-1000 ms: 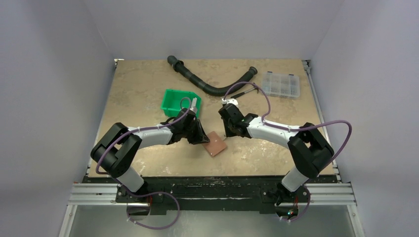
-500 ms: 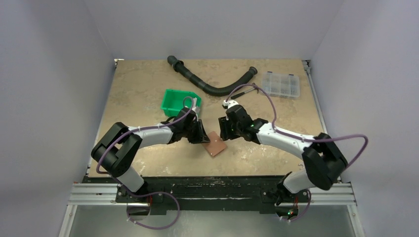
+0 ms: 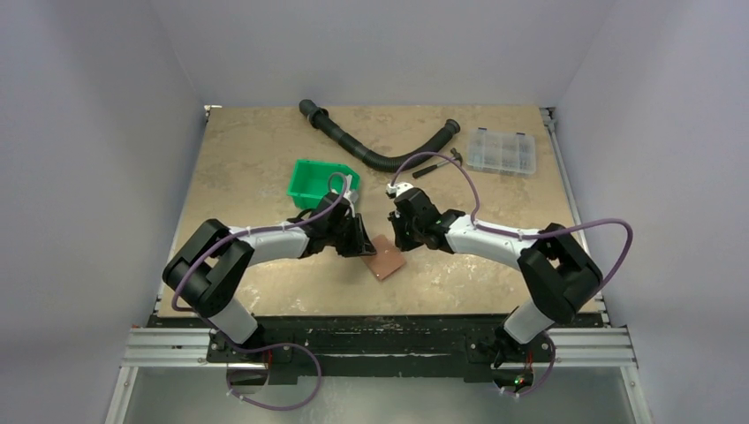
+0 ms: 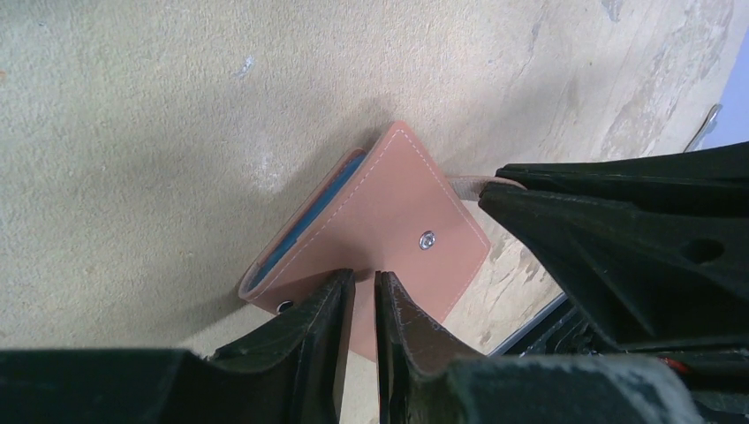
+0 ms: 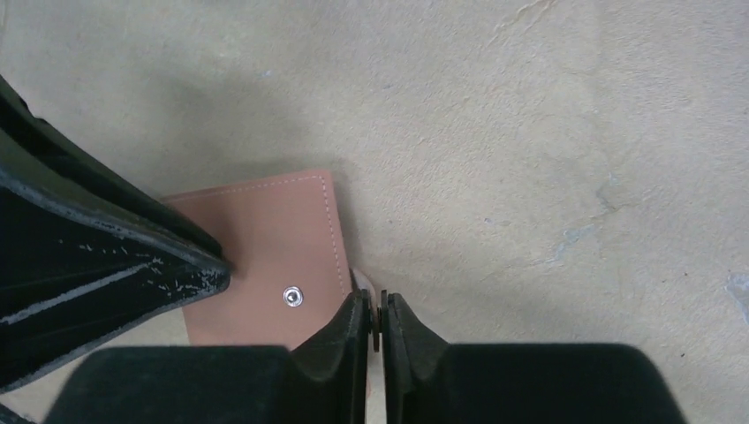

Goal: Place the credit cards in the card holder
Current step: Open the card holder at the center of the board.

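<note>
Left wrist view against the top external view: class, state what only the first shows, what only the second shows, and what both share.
Only the left wrist view: a blue card showing edge-on inside the wallet, and the metal snap on the wallet's flap. Only the top external view: the green bin, the black hose and the clear box farther back. Both: the wallet, the tan table, and the left end effector and right end effector at the wallet's edges.
</note>
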Robot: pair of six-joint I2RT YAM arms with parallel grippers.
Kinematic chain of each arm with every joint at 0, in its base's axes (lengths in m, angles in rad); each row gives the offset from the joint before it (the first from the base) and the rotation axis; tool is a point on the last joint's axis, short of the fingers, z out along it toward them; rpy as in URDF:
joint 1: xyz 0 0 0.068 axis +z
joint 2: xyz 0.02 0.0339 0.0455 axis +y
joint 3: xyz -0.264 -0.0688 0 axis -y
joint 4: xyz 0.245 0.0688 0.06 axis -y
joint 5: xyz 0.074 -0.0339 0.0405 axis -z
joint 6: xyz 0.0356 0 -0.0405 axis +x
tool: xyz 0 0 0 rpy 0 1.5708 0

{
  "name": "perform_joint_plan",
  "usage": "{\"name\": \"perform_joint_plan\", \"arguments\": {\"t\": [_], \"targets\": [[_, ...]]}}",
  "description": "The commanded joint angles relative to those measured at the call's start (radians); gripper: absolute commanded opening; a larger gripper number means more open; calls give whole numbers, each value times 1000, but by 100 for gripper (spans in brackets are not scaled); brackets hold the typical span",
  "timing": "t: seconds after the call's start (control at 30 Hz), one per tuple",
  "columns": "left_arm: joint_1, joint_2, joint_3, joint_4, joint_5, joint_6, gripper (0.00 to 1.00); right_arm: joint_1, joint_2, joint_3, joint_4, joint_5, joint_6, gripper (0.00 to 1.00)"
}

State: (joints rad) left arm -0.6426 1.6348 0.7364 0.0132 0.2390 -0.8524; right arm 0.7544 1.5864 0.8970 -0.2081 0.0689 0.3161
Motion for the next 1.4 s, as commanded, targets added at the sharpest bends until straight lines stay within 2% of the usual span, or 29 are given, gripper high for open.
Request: {"name": "perform_joint_plan", "arguments": {"t": [0.0, 0.03, 0.17, 0.3, 0.37, 0.43, 0.53, 0.77, 0.9, 1.07, 1.23, 1.33, 1.37], "targets": [[19, 77, -78, -146, -284, 79, 23, 3, -60, -11, 20, 61, 21, 6], [16, 71, -78, -147, -281, 80, 23, 2, -66, -17, 20, 64, 34, 0], [9, 20, -63, -164, -267, 108, 29, -7, -124, -43, 14, 106, 89, 0], [10, -52, -43, -164, -244, 135, 42, -15, -236, -69, -12, 131, 122, 0], [10, -47, -46, -132, -199, 136, 47, -1, -269, -83, 27, 54, 135, 0], [13, -27, -44, -127, -189, 135, 47, 21, -277, -70, 45, -14, 173, 0], [23, -52, -48, -142, -214, 134, 47, 34, -305, -34, 28, -30, 227, 0], [24, -271, -77, -184, -199, 103, 54, 39, -289, -37, 67, -159, 286, 0], [23, -355, -112, -181, -160, 66, 59, 42, -282, -47, 84, -161, 305, 0], [22, -362, -105, -162, -102, 34, 62, 42, -295, -64, 81, -151, 306, 0], [1, -447, -79, -206, -188, 5, 66, 42, -329, -68, 81, -164, 312, 0], [-62, -508, -53, -277, -409, 24, 73, 42, -343, -74, 80, -158, 313, 0], [-64, -507, -47, -285, -431, 32, 74, 42, -344, -75, 80, -155, 312, 0]]}}
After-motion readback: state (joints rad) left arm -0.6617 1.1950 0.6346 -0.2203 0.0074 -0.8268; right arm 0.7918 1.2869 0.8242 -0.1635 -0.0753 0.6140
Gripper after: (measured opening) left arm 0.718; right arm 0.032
